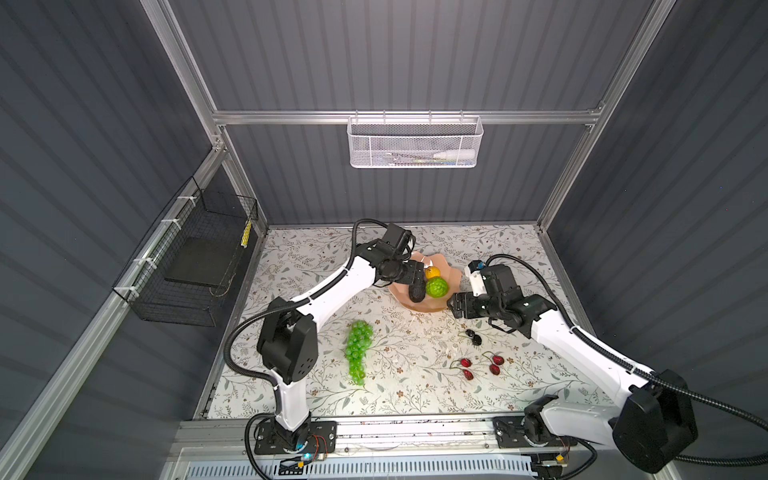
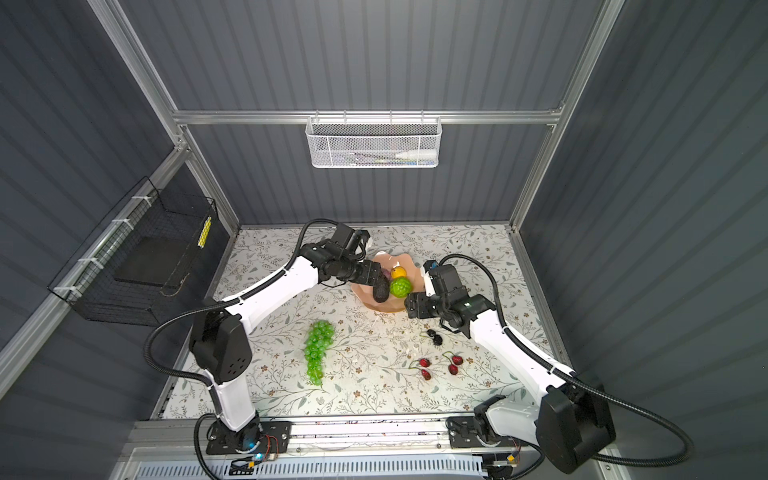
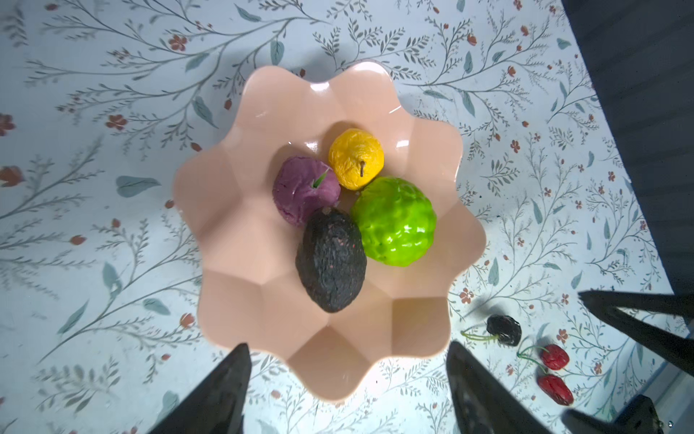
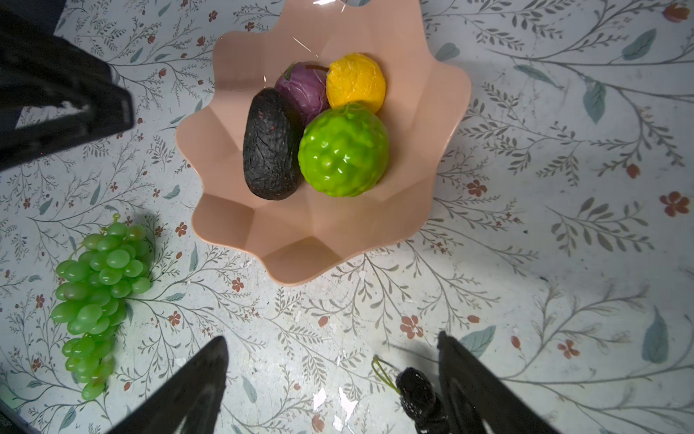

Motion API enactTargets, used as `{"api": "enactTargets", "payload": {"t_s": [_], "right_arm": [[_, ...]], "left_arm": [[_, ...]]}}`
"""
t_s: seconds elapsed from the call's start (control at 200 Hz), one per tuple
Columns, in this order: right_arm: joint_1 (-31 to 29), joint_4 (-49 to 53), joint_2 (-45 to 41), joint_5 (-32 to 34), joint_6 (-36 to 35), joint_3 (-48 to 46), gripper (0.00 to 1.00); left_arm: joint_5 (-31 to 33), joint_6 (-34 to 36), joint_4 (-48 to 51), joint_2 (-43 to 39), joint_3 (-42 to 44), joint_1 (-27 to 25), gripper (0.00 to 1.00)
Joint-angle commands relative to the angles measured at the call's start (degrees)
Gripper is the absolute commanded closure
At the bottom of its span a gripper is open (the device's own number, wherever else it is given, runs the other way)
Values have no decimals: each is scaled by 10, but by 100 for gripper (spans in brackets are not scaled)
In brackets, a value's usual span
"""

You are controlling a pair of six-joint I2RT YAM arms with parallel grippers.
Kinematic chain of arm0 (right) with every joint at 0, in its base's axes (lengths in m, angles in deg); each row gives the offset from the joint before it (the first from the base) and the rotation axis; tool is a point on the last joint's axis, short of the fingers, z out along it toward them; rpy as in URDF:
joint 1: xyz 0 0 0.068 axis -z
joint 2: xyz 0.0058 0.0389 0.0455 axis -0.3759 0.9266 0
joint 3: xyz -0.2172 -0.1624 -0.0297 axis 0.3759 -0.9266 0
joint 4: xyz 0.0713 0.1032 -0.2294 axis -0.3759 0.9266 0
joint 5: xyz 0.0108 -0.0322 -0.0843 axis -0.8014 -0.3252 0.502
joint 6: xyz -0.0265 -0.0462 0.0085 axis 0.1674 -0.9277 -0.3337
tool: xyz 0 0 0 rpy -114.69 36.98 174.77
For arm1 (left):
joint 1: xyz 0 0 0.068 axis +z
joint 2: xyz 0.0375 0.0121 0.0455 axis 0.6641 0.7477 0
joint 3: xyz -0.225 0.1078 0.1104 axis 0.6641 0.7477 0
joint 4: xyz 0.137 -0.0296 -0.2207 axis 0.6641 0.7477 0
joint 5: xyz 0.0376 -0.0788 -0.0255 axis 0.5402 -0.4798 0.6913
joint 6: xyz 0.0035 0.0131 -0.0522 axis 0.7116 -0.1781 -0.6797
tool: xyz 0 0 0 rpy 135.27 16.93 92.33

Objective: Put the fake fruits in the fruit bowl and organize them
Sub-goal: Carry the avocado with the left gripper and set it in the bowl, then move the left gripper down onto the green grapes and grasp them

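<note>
The peach-pink fruit bowl (image 1: 419,308) (image 3: 233,210) (image 4: 311,244) holds a dark avocado (image 3: 332,259), a bumpy lime-green ball (image 3: 394,221), a yellow fruit (image 3: 356,158) and a purple fruit (image 3: 304,193). My left gripper (image 1: 417,275) (image 3: 347,345) hovers open over the bowl's left rim, holding nothing. Just right of the bowl, my right gripper (image 1: 457,305) (image 4: 332,336) is open and holds nothing. Dark cherries (image 1: 473,336) (image 4: 418,394) lie on the table close by one of its fingers. A green grape bunch (image 1: 358,351) (image 4: 99,289) and red cherries (image 1: 467,368) (image 3: 555,357) lie on the table.
A white mesh basket (image 1: 414,143) hangs on the back wall. A black wire basket (image 1: 195,266) is fixed to the left wall. Small white flakes (image 4: 338,402) dot the floral tabletop in front of the bowl.
</note>
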Motion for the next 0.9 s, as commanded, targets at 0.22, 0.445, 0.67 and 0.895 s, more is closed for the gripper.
{"api": "enactTargets", "payload": {"t_s": [0.22, 0.445, 0.67, 0.895], "right_arm": [[-2, -23, 27, -44, 3, 23, 16], [-8, -30, 59, -61, 9, 41, 17], [-14, -39, 66, -65, 13, 39, 17], [-14, -56, 58, -60, 21, 15, 18]], "left_arm": [[-3, -27, 131, -109, 140, 60, 30], [4, -11, 157, -91, 192, 61, 39], [-1, 8, 135, -47, 203, 61, 49], [2, 18, 146, -18, 209, 61, 53]]}}
